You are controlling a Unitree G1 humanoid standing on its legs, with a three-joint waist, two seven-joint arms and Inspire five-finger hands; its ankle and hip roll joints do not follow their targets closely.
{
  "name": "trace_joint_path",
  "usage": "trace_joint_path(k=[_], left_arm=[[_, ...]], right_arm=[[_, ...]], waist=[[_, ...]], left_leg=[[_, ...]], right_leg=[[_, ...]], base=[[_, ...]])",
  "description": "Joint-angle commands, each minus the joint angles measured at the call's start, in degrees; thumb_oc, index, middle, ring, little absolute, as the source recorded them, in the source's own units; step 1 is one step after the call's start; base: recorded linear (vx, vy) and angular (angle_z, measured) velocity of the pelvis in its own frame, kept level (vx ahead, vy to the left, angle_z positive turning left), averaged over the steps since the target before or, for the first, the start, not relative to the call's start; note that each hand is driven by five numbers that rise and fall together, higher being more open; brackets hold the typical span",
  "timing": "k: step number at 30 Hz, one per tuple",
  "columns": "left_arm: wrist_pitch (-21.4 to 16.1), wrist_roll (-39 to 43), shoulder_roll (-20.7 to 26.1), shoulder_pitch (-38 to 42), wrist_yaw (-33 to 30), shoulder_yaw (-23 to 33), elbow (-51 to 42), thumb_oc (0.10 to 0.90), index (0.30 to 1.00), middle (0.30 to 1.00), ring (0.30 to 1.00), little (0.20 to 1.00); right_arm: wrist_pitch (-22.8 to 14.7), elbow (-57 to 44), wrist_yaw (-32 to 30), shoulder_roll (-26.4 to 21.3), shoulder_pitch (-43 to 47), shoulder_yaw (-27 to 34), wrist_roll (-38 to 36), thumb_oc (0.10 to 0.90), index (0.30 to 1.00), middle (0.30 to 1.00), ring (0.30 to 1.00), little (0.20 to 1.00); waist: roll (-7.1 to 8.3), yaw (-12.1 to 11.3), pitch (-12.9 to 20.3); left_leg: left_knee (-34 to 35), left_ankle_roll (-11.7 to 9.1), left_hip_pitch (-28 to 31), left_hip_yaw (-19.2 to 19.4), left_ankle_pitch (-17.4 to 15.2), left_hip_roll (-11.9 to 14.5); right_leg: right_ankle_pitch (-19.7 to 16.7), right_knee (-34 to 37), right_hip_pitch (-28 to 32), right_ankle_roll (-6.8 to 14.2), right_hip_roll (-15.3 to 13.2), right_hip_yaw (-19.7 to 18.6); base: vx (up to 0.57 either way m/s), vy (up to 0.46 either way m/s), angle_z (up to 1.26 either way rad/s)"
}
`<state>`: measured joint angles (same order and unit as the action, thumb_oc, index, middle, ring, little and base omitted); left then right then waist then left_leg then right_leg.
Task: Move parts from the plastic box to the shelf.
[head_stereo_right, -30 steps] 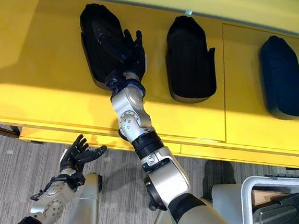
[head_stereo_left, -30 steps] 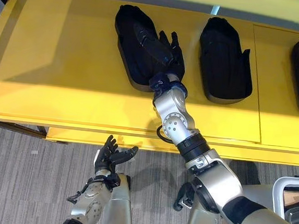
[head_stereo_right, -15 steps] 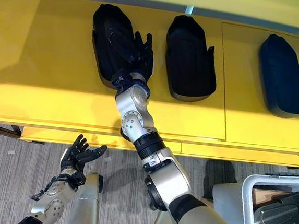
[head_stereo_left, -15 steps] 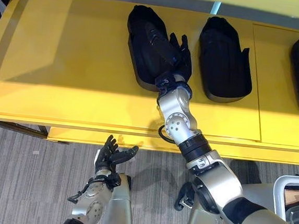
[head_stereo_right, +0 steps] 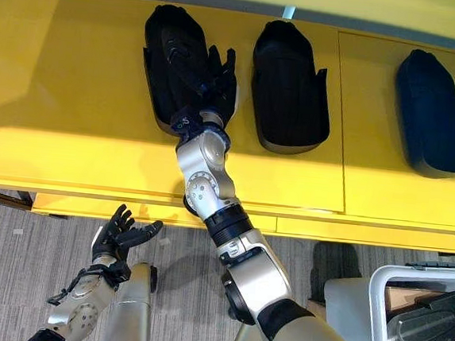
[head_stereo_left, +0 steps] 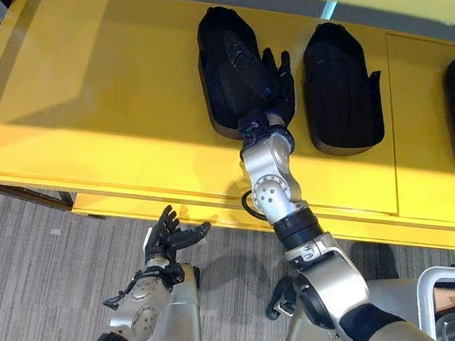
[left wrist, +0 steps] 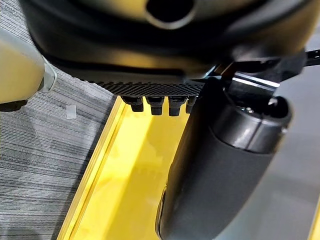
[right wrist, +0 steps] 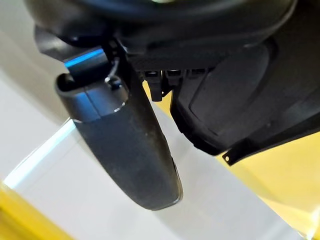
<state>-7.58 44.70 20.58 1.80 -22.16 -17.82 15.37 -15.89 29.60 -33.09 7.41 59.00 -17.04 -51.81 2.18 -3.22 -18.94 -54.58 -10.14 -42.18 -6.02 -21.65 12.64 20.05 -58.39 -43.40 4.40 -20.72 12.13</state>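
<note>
3 black moulded plastic parts lie in a row on the yellow shelf point(head_stereo_right: 73, 109).

1. Left black moulded plastic part point(head_stereo_right: 168, 50): long, rounded at the far end, lying on the shelf's upper surface, left of the middle one and just beside it, not touching.
2. Middle black moulded plastic part point(head_stereo_right: 286, 88): same shape, lying lengthwise near to far, with a small tab standing out on its right edge.
3. Right black moulded plastic part point(head_stereo_right: 432, 113): lies well apart from the middle one, beyond a seam in the shelf top.
4. Right hand point(head_stereo_right: 213, 81): reached far across the shelf, resting on the near right portion of the left part. Fingers lie straight beside the part's right edge and the thumb over its surface, not curled round it. In the right wrist view the thumb point(right wrist: 125, 145) stands out straight, with the dark part point(right wrist: 240, 100) beside it and yellow shelf past it.
5. Left hand point(head_stereo_left: 167, 237): low, near the shelf's front edge, over the grey striped carpet floor point(head_stereo_left: 35, 273). Palm up, fingers relaxed and spread, holding nothing.
6. White-rimmed plastic box point(head_stereo_right: 383, 300): at the lower right, on the floor side of the shelf, with 1 dark grey part point(head_stereo_right: 429, 328) lying inside.
</note>
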Motion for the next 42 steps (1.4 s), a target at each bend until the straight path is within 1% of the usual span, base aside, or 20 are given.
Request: trace_joint_path(k=[1, 3, 4, 5, 6, 7, 12, 21, 24, 27, 30, 31, 33, 36, 37, 38, 39, 40, 41, 42], left_arm=[[-4.64, -1.71, 0.67, 2.16, 0.43, -1.03, -4.14, 0.900, 1.000, 1.000, 1.000, 1.000], [-4.51, -1.59, 0.49, 2.03, 0.40, -1.06, -3.59, 0.900, 1.000, 1.000, 1.000, 1.000], [-4.33, -1.57, 0.48, 2.20, 0.12, -1.02, -3.37, 0.900, 1.000, 1.000, 1.000, 1.000], [-4.33, -1.54, 0.37, 2.14, 0.03, -0.97, -3.19, 0.900, 1.000, 1.000, 1.000, 1.000], [-4.34, -1.54, 0.36, 2.13, 0.04, -0.97, -3.18, 0.900, 1.000, 1.000, 1.000, 1.000], [-4.27, -1.58, 0.25, 2.35, -0.14, -0.85, -3.05, 0.900, 1.000, 1.000, 1.000, 1.000], [-3.63, -2.03, -0.48, 2.62, -0.81, -0.31, -2.62, 0.900, 1.000, 1.000, 1.000, 1.000], [-3.56, -2.05, -0.71, 1.69, -1.04, 1.17, -2.96, 0.900, 1.000, 1.000, 1.000, 1.000], [-3.62, -2.22, -0.75, 1.44, -1.08, 1.64, -3.07, 0.900, 1.000, 1.000, 1.000, 1.000], [-3.59, -2.45, -0.70, 1.03, -0.44, 2.46, -3.05, 0.900, 1.000, 1.000, 1.000, 1.000], [-3.81, -2.83, -0.12, 0.07, 0.73, 3.63, -2.93, 0.900, 1.000, 1.000, 1.000, 1.000], [-3.81, -2.83, -0.12, 0.08, 0.73, 3.63, -2.93, 0.900, 1.000, 1.000, 1.000, 1.000], [-4.15, -2.73, -0.07, -0.17, 1.23, 4.11, -3.14, 0.900, 1.000, 1.000, 1.000, 1.000], [-4.32, -3.21, 0.23, -0.67, 2.02, 4.75, -4.25, 0.900, 1.000, 1.000, 1.000, 1.000], [-4.51, -3.31, 0.40, -1.22, 2.71, 4.96, -4.77, 0.900, 1.000, 1.000, 1.000, 1.000], [-4.51, -3.31, 0.40, -1.21, 2.71, 4.93, -4.77, 0.900, 1.000, 1.000, 1.000, 1.000], [-4.52, -3.39, 0.42, -1.43, 3.02, 5.11, -5.06, 0.900, 1.000, 1.000, 1.000, 1.000], [-4.63, -3.56, 0.51, -1.79, 3.86, 5.32, -5.44, 0.900, 1.000, 1.000, 1.000, 1.000], [-4.54, -3.43, 0.56, -2.03, 4.21, 5.36, -5.63, 0.900, 1.000, 1.000, 1.000, 1.000], [-4.54, -3.43, 0.56, -2.01, 4.21, 5.33, -5.63, 0.900, 1.000, 1.000, 1.000, 1.000]], right_arm=[[-0.79, -7.22, 8.43, 4.02, 4.08, -3.61, 5.01, 0.900, 1.000, 1.000, 1.000, 1.000], [-1.49, -10.46, 9.26, 4.24, 3.99, -5.24, 4.94, 0.900, 1.000, 1.000, 1.000, 1.000], [-2.07, -13.64, 9.65, 4.12, 4.20, -5.80, 5.45, 0.900, 1.000, 1.000, 1.000, 1.000], [-2.46, -14.81, 9.70, 4.12, 3.97, -5.98, 5.71, 0.900, 1.000, 1.000, 1.000, 1.000], [-2.45, -14.85, 9.68, 4.11, 3.93, -6.01, 5.73, 0.900, 1.000, 1.000, 1.000, 1.000], [-2.89, -16.68, 9.64, 3.94, 3.47, -6.47, 5.85, 0.900, 1.000, 1.000, 1.000, 1.000], [-3.49, -23.91, 10.72, 2.62, 1.01, -8.79, 6.35, 0.900, 1.000, 1.000, 1.000, 1.000], [-4.93, -30.11, 12.14, 1.49, 0.48, -9.33, 5.76, 0.900, 1.000, 1.000, 1.000, 1.000], [-4.77, -31.81, 12.40, 0.55, 0.85, -9.34, 7.50, 0.900, 1.000, 1.000, 1.000, 1.000], [-2.44, -32.32, 14.24, -1.74, 1.84, -10.36, 10.62, 0.900, 1.000, 1.000, 1.000, 1.000], [0.03, -33.05, 16.41, -7.81, 3.90, -10.69, 14.44, 0.900, 1.000, 1.000, 1.000, 1.000], [0.03, -33.05, 16.41, -7.82, 3.90, -10.69, 14.44, 0.900, 1.000, 1.000, 1.000, 1.000], [0.41, -33.49, 17.11, -11.56, 4.45, -10.43, 15.10, 0.900, 1.000, 1.000, 1.000, 1.000], [0.81, -36.19, 18.96, -19.31, 5.53, -9.31, 17.82, 0.900, 1.000, 1.000, 1.000, 1.000], [0.32, -37.84, 19.88, -24.48, 5.23, -8.37, 17.59, 0.900, 1.000, 1.000, 1.000, 1.000], [0.33, -37.86, 19.88, -24.51, 5.22, -8.36, 17.58, 0.900, 1.000, 1.000, 1.000, 1.000], [0.54, -38.74, 20.90, -27.40, 5.27, -8.08, 18.01, 0.900, 1.000, 1.000, 1.000, 1.000], [0.05, -40.76, 21.80, -33.88, 5.28, -7.32, 18.32, 0.900, 1.000, 1.000, 1.000, 1.000], [0.03, -41.55, 23.05, -36.67, 5.24, -7.18, 18.05, 0.900, 1.000, 1.000, 1.000, 1.000], [0.03, -41.55, 23.07, -36.70, 5.22, -7.16, 18.03, 0.900, 1.000, 1.000, 1.000, 1.000]], waist=[[0.49, -0.22, 0.77], [0.77, -0.08, 0.92], [0.90, 0.16, 1.18], [0.98, 0.19, 1.08], [0.97, 0.20, 1.10], [1.02, 0.46, 1.26], [1.31, 1.36, 1.51], [1.43, 1.83, 1.85], [1.43, 1.92, 1.80], [1.61, 2.00, 1.82], [2.00, 2.30, 1.85], [2.00, 2.29, 1.83], [2.30, 2.50, 1.84], [2.81, 2.84, 1.93], [3.07, 3.11, 1.97], [3.05, 3.08, 1.96], [3.19, 3.21, 2.01], [3.48, 3.54, 2.00], [3.59, 3.61, 2.05], [3.57, 3.58, 2.02]], left_leg=[[-1.09, 4.48, -3.30, -0.52, 2.28, -1.82], [-1.10, 4.45, -3.38, -0.57, 2.35, -1.76], [-0.26, 4.65, -4.21, -0.72, 4.17, -2.09], [-1.04, 4.43, -3.59, -0.64, 2.48, -1.78], [-1.05, 4.43, -3.60, -0.65, 2.48, -1.78], [-0.36, 4.66, -4.39, -0.76, 4.19, -2.10], [-0.14, 4.58, -4.45, -0.56, 4.34, -1.71], [-0.01, 4.42, -4.47, -0.49, 4.41, -1.40], [-0.01, 4.37, -4.34, -0.45, 4.39, -1.29], [0.18, 4.28, -4.20, -0.41, 4.52, -1.13], [0.26, 4.18, -4.21, -0.32, 4.60, -0.83], [0.26, 4.18, -4.19, -0.31, 4.60, -0.82], [0.37, 4.13, -4.19, -0.37, 4.72, -0.76], [0.64, 4.02, -4.09, -0.40, 4.87, -0.59], [0.59, 3.98, -4.07, -0.43, 4.86, -0.49], [0.58, 3.97, -4.07, -0.43, 4.85, -0.48], [0.55, 3.93, -4.11, -0.52, 4.88, -0.44], [0.37, 3.85, -4.26, -0.62, 4.87, -0.35], [0.50, 3.79, -4.19, -0.59, 4.97, -0.20], [0.50, 3.78, -4.17, -0.59, 4.97, -0.19]], right_leg=[[1.75, 1.28, 5.15, 2.91, -0.23, -4.69], [1.75, 1.24, 5.08, 2.84, -0.23, -4.72], [0.25, 1.88, 4.26, 2.48, -0.21, -4.75], [1.68, 1.24, 4.91, 2.80, -0.21, -4.82], [1.69, 1.23, 4.90, 2.81, -0.21, -4.82], [0.25, 1.77, 4.03, 2.44, -0.24, -4.83], [0.18, 1.96, 3.74, 2.38, -0.13, -4.90], [0.30, 1.76, 3.33, 2.24, 0.06, -5.15], [0.40, 1.70, 3.42, 2.21, 0.13, -5.13], [0.34, 1.74, 3.35, 2.23, 0.21, -5.19], [0.15, 2.02, 3.39, 2.26, 0.26, -5.12], [0.15, 2.02, 3.40, 2.26, 0.27, -5.12], [-0.04, 2.21, 3.35, 2.30, 0.40, -5.21], [-0.18, 2.31, 3.19, 2.37, 0.51, -5.23], [-0.23, 2.38, 3.23, 2.35, 0.53, -5.17], [-0.23, 2.38, 3.23, 2.35, 0.54, -5.18], [-0.29, 2.36, 3.12, 2.37, 0.60, -5.20], [-0.36, 2.27, 2.94, 2.44, 0.67, -5.21], [-0.40, 2.37, 3.05, 2.48, 0.72, -5.08], [-0.41, 2.38, 3.07, 2.48, 0.74, -5.07]], base=[[0.01, -0.015, -0.03], [-0.03, 0.000, 0.00], [0.00, 0.000, 0.00], [0.00, 0.000, 0.00], [0.00, 0.000, 0.00], [-0.07, 0.013, 0.03], [-0.01, 0.003, 0.00], [0.00, -0.003, -0.01], [0.00, 0.000, 0.00], [0.00, 0.000, 0.00], [0.00, 0.000, 0.00], [0.00, 0.000, 0.00], [0.00, 0.000, 0.00], [0.00, 0.000, 0.00], [0.00, 0.000, 0.00], [0.00, 0.000, 0.00], [0.00, 0.000, 0.00], [-0.01, -0.004, -0.04], [0.00, 0.000, 0.00], [0.00, 0.000, 0.00]])
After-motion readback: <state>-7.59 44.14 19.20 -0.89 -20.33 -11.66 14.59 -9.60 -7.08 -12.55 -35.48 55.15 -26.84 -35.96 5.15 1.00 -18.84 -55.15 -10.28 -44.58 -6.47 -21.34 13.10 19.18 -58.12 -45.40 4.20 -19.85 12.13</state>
